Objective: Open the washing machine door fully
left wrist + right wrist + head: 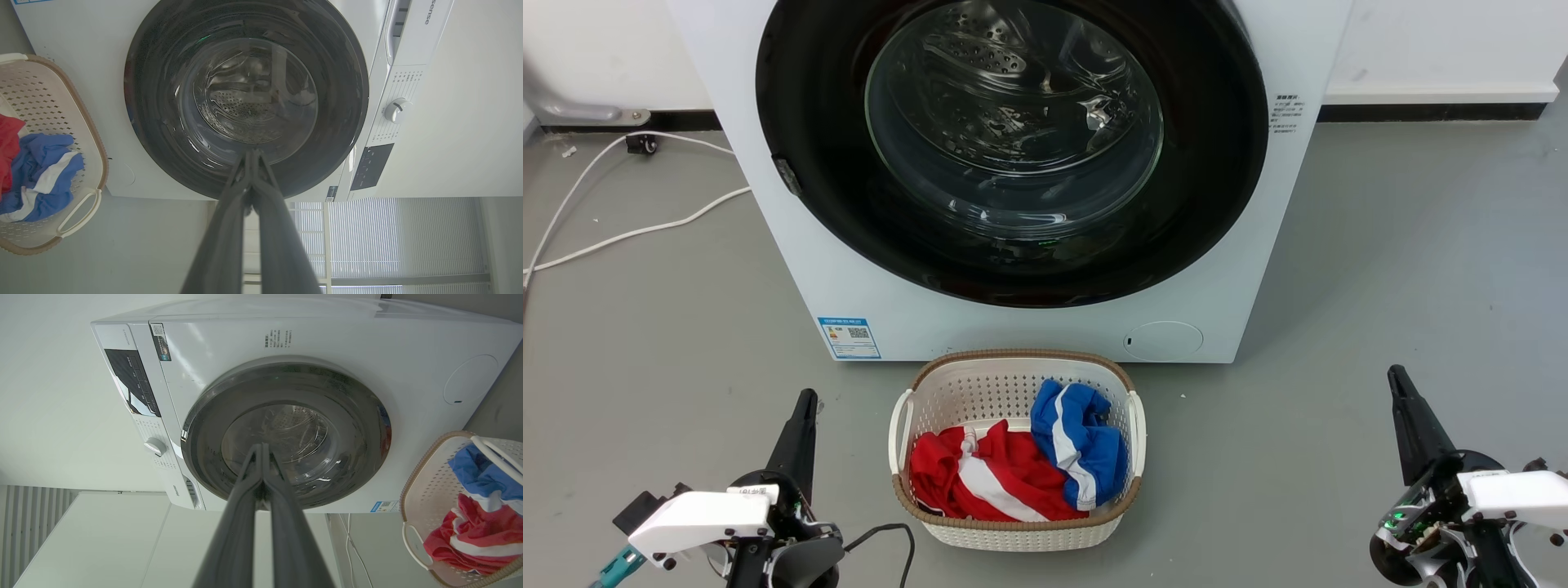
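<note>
Beyond left gripper (806, 398) and right gripper (1396, 374), both pinched closed, empty: washing machine door (1013, 143), well apart, shut

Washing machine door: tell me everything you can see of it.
The large round glossy black door with a clear bulging glass window at its centre sits shut against the white washing machine front. The steel drum shows through. A small grey catch shows on its left rim in the head view. Nothing touches it.
</note>
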`<state>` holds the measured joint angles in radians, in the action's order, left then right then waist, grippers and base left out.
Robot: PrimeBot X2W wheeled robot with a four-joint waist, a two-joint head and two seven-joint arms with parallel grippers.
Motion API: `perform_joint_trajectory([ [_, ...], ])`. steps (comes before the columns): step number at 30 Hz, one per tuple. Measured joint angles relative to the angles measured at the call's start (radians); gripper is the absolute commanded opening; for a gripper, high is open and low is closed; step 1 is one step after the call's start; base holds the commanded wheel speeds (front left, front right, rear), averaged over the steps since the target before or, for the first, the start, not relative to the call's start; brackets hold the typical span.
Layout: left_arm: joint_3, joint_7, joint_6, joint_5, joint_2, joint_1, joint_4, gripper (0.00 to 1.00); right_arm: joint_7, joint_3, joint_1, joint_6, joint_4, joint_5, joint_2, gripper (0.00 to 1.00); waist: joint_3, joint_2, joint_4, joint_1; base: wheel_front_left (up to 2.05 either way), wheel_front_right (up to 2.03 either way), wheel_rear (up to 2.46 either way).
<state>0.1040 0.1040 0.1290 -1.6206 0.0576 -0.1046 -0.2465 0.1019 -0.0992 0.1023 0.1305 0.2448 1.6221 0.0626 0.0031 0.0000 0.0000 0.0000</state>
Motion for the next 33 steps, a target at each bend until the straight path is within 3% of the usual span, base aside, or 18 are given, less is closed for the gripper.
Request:
perform_joint_trajectory([
  [29,0.003,0.003,0.000,0.006,-0.002,0.000,0.000,0.00,0.004,-0.005,0.000,0.000,0.000,-0.004,-0.003,0.00,0.000,0.0000,0.000,0.0000,0.00,0.00,0.00],
  [30,0.003,0.003,0.000,0.006,-0.002,0.000,0.000,1.00,0.004,-0.005,0.000,0.000,0.000,-0.004,-0.003,1.00,0.000,0.0000,0.000,0.0000,0.00,0.00,0.00],
  [33,0.000,0.003,-0.001,0.006,-0.005,0.013,-0.021,1.00,0.004,-0.004,-0.014,0.000,0.020,-0.004,-0.005,1.00,0.000,0.0000,0.000,0.0000,0.00,0.00,0.00],
])
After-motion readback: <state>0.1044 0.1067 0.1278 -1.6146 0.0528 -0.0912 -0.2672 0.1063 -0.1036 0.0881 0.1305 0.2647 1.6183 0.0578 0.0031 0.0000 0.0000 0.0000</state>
